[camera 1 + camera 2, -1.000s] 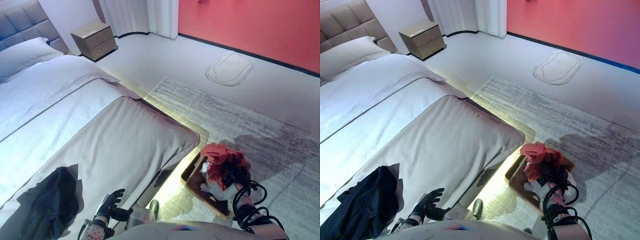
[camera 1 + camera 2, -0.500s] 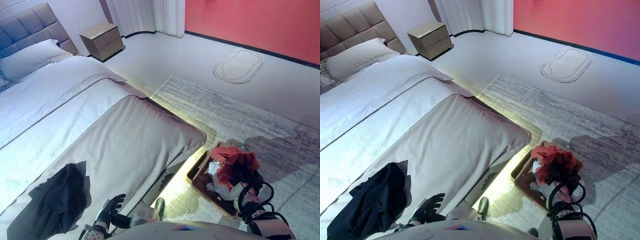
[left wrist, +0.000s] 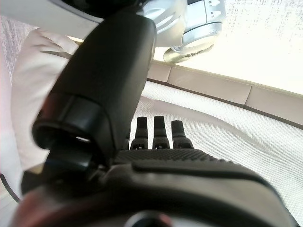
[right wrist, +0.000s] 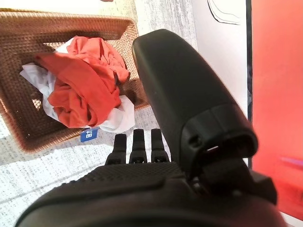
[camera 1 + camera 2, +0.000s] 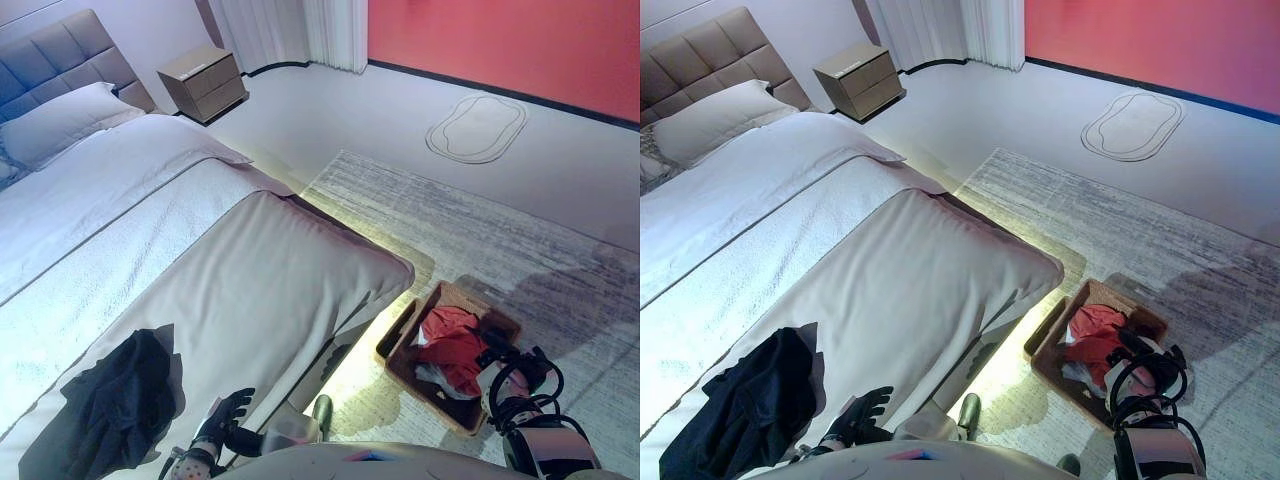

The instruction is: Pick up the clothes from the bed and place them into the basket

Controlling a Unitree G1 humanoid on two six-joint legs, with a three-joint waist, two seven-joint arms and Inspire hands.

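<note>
A dark garment [image 5: 115, 400] lies crumpled on the beige bedcover [image 5: 260, 280] near the bed's foot. My left hand [image 5: 222, 418] hangs open by the bed's near edge, to the right of that garment and apart from it; its straight fingers [image 3: 162, 131] show over the cover. A brown wicker basket [image 5: 470, 296] stands on the rug beside the bed. A red garment [image 5: 452, 345] lies in it on top of a white cloth [image 4: 116, 120]. My right hand [image 5: 503, 352] is open and holds nothing, at the basket's right side, just above it.
A grey rug [image 5: 520, 230] spreads under the basket, with an oval mat [image 5: 478, 128] beyond it by the red wall. A wooden nightstand [image 5: 200, 80] stands by the headboard, and a pillow [image 5: 60, 120] lies at the bed's head.
The red garment, held up over the basket by my right hand before, now lies in the basket. The right hand has let go and drawn to the right. The camera shifted slightly.
</note>
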